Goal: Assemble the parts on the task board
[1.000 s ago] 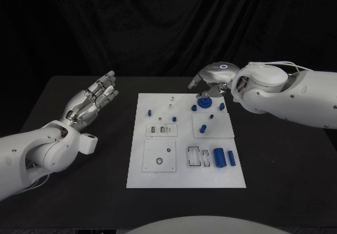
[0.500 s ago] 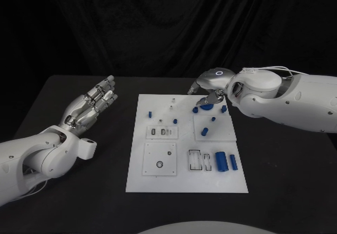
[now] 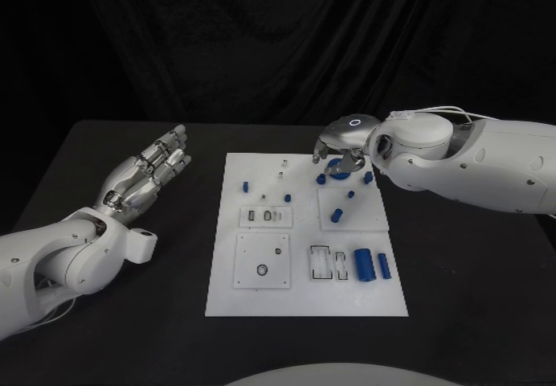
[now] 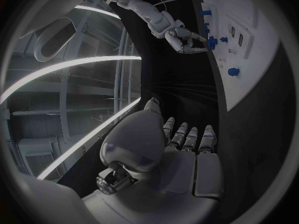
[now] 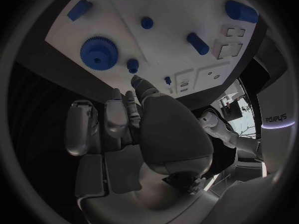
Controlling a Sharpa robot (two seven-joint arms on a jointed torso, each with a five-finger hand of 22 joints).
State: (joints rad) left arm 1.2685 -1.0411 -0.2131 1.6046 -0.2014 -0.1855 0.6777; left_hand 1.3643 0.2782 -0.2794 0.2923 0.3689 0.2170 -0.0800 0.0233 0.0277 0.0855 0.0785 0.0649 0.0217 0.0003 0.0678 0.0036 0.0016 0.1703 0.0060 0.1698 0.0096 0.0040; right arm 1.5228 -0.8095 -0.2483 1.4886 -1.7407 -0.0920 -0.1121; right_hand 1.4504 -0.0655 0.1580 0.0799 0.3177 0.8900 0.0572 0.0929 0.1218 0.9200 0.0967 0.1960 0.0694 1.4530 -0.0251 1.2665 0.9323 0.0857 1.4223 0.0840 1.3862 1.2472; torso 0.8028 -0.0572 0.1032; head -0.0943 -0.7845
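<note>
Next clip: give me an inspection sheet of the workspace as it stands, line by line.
Surface: black table, matte, bare round the board.
Job's things: white task board mid-table; blue gear lying at its far right; two blue cylinders lying near its right edge; small blue pegs standing in the far half.
Clutter: nothing seen.
Hands: left hand off the board to its left, fingers straight and apart, holding nothing; right hand above the gear, fingers curled down; contact cannot be told.
Cables: white cable along the right arm.
Surroundings: dark curtain behind the table.
</note>
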